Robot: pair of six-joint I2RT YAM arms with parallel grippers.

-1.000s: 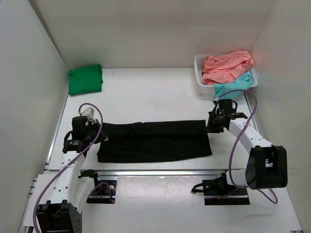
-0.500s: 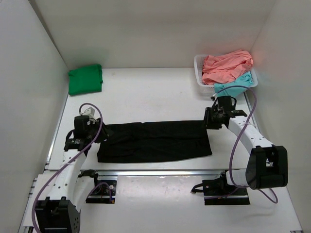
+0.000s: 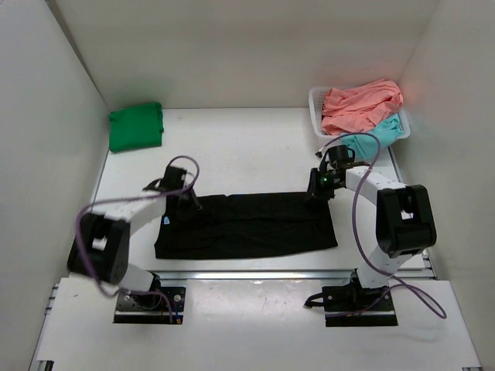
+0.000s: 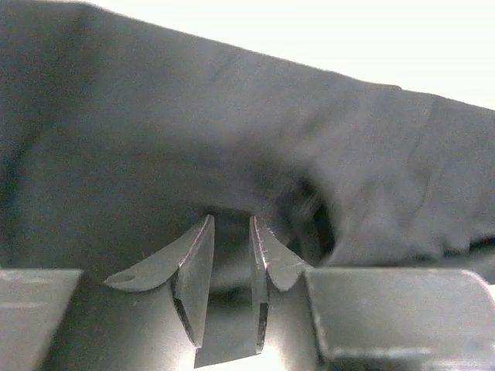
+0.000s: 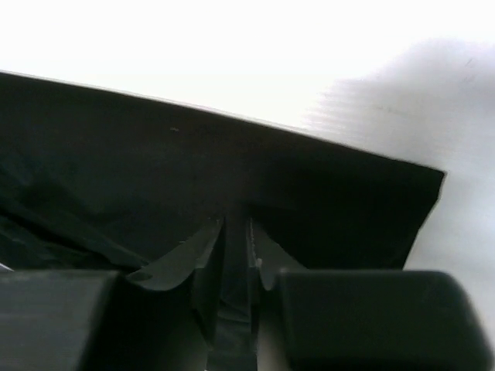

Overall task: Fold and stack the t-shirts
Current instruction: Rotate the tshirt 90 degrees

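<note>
The black t-shirt (image 3: 247, 224) is soft, matt cloth, lightly creased. The white table (image 3: 247, 147) under it is smooth and matt. Beyond its left end, the green t-shirt (image 3: 135, 127) is matt cloth too. Beyond its right end, the basket (image 3: 317, 116) is white latticed plastic holding the coral-pink t-shirt (image 3: 360, 104) and teal t-shirt (image 3: 387, 130), both soft cloth. The fingers (image 4: 193, 267) of the left gripper (image 4: 230, 232) look like smooth dark plastic with a dull sheen, as do those of the right gripper (image 5: 236, 232).

Two white arms with black joints, trailed by purple cables (image 3: 182, 158).
The left arm (image 3: 131, 204) and right arm (image 3: 370, 179) have white tube links, boxy black motor housings and black base plates (image 3: 147, 301). The left hand (image 3: 186, 199) and right hand (image 3: 318, 187) have dark grey, curved, tapering fingers (image 4: 193, 267).
</note>
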